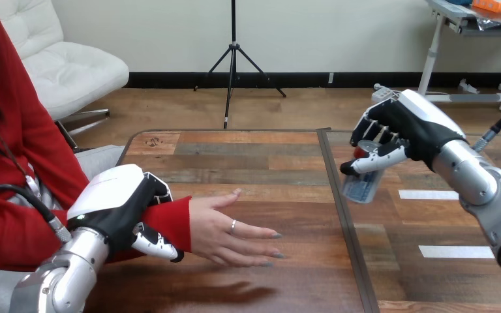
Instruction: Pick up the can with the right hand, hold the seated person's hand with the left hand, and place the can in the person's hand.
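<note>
While the left hand (119, 210) clamps the person's wrist (171, 222), the right hand (406, 127) grips the can (363, 184) above the wooden counter (261, 163), well apart from the person's hand (225, 231), near white tape strips (424, 194).

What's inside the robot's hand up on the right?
The right hand is curled round a can, held over the table. The can's lower part shows; the hand covers its top.

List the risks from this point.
The can hangs tilted below the right hand, above the table; it may slip out. The person's hand is not turned palm up, so the can may roll off. The left hand grips the person's wrist; a tight squeeze could hurt.
</note>
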Robot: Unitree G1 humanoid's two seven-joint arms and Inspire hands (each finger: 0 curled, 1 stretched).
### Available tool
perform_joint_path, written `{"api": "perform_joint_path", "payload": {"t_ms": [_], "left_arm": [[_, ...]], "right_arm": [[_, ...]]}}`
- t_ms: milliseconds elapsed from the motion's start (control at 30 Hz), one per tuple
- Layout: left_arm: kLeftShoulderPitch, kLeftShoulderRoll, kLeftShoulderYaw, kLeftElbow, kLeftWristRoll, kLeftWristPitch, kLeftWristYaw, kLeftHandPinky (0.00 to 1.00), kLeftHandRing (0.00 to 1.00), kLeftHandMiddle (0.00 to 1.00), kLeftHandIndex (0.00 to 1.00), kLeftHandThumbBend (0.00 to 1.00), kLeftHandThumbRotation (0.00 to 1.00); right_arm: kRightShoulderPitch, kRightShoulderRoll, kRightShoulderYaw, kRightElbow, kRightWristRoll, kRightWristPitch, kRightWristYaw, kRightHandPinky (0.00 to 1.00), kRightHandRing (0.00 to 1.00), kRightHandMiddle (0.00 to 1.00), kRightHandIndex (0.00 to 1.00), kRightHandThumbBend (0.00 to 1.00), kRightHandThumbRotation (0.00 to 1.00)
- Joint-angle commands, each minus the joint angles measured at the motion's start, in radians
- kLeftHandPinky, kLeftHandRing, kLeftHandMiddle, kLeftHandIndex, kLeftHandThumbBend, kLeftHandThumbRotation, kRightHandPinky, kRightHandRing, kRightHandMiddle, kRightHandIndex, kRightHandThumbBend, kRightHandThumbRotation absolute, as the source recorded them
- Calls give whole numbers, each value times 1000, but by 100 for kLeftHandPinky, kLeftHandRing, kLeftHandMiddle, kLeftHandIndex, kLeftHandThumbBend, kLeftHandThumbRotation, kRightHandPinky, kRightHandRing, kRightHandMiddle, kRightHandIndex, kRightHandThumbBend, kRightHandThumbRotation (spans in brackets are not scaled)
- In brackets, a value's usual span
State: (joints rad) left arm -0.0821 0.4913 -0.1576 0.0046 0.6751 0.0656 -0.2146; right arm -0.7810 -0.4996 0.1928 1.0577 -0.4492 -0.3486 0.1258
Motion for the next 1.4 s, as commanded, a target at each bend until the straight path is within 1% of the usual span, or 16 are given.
{"api": "perform_joint_path", "payload": {"t_ms": [0,333,633,1033,1233,1367], "left_arm": [[-274,-75,-6,-119,-36,-48,40,23,30,36,36,75,0],[-290,-97,-19,-105,-38,-39,32,23,30,36,36,75,0],[-312,-124,-27,-89,-40,-33,35,24,30,36,36,75,0],[-341,-153,-39,-71,-30,-39,51,24,30,36,36,75,0],[-356,-165,-40,-61,-30,-50,55,23,29,36,37,74,0],[-365,-180,-37,-62,-37,-39,51,23,29,36,37,74,0]], "right_arm": [[-191,20,-11,-124,10,-34,-45,31,35,41,45,69,0],[-197,53,-8,-156,8,-15,-41,31,34,41,45,69,0],[-208,85,-12,-161,24,-32,-26,31,35,41,46,68,0],[-223,126,-5,-170,23,-29,-12,31,36,41,45,66,0],[-226,146,2,-181,13,-14,-14,32,36,41,45,67,0],[-227,162,7,-189,9,-2,-12,32,36,41,46,67,0]]}}
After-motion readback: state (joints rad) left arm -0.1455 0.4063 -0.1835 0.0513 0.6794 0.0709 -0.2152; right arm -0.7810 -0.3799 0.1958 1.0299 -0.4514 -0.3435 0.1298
